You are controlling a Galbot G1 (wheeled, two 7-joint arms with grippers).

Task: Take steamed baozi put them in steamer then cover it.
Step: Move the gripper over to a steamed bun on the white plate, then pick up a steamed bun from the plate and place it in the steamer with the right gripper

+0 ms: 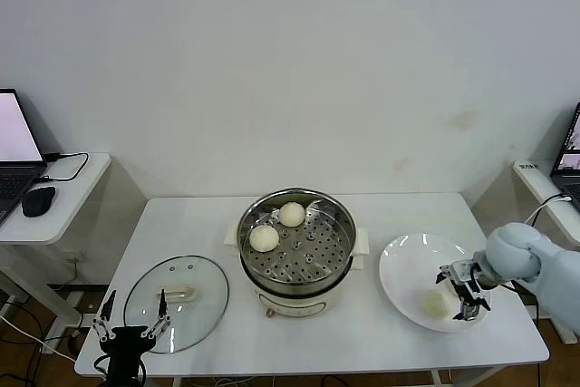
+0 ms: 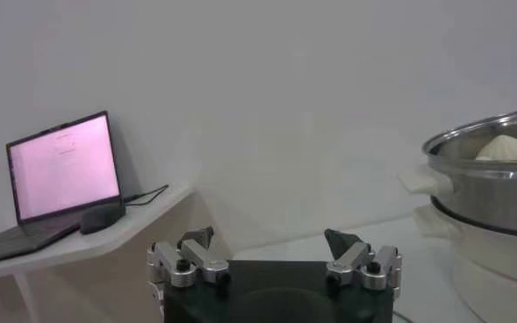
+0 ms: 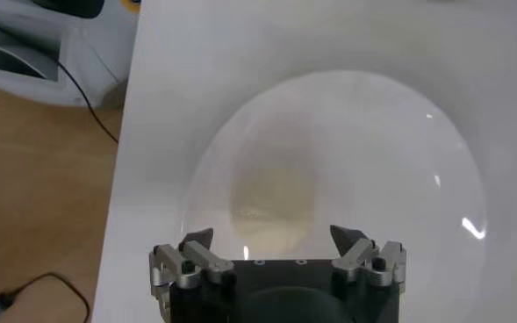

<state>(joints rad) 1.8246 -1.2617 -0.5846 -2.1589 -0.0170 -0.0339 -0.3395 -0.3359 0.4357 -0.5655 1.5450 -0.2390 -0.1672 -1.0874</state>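
Observation:
The steel steamer (image 1: 337, 220) stands mid-table on its white base and holds two baozi (image 1: 291, 214) (image 1: 264, 237) at its far left. One baozi (image 1: 435, 304) lies on the white plate (image 1: 403, 265) at the right; in the right wrist view this baozi (image 3: 271, 206) lies just ahead of the jaws. My right gripper (image 1: 468, 297) (image 3: 274, 237) is open over the plate, right beside that baozi. The glass cover (image 1: 195, 274) with its cream handle (image 1: 178, 294) lies flat at the left. My left gripper (image 1: 132, 324) (image 2: 269, 239) is open and empty at the table's front left edge.
A side table at the far left carries a laptop (image 1: 16, 142) and a mouse (image 1: 38, 199). Another laptop (image 1: 571, 153) stands at the far right. The steamer rim (image 2: 482, 145) shows in the left wrist view.

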